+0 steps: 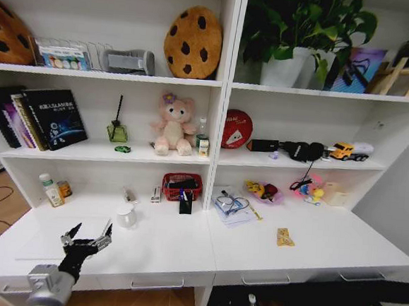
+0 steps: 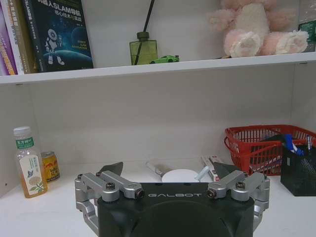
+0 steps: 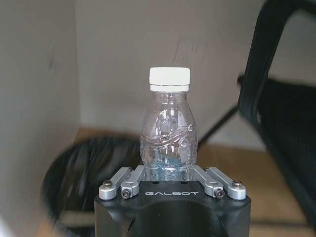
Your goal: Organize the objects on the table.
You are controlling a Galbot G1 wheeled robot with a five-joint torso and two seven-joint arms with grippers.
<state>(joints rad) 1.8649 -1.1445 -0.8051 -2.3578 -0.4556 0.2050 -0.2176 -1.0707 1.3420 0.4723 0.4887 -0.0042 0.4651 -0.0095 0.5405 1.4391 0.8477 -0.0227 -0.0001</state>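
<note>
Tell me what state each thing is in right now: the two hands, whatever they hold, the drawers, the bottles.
left hand: open, empty, above the white desk.
right hand: shut on a clear bottle.
clear bottle: upright, white cap on, looks nearly empty.
tea bottle: upright on the desk, capped, beside a small can.
drawers: closed.
red basket: upright, holding items.
green toy car: on its wheels on the shelf.

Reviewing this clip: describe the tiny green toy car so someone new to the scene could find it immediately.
Start at the white shelving and take the shelf holding the pink teddy bear. To the bear's left stands a green reed-diffuser bottle; the toy car sits just in front of it. It is the one low, bright green, wheeled object there.
</note>
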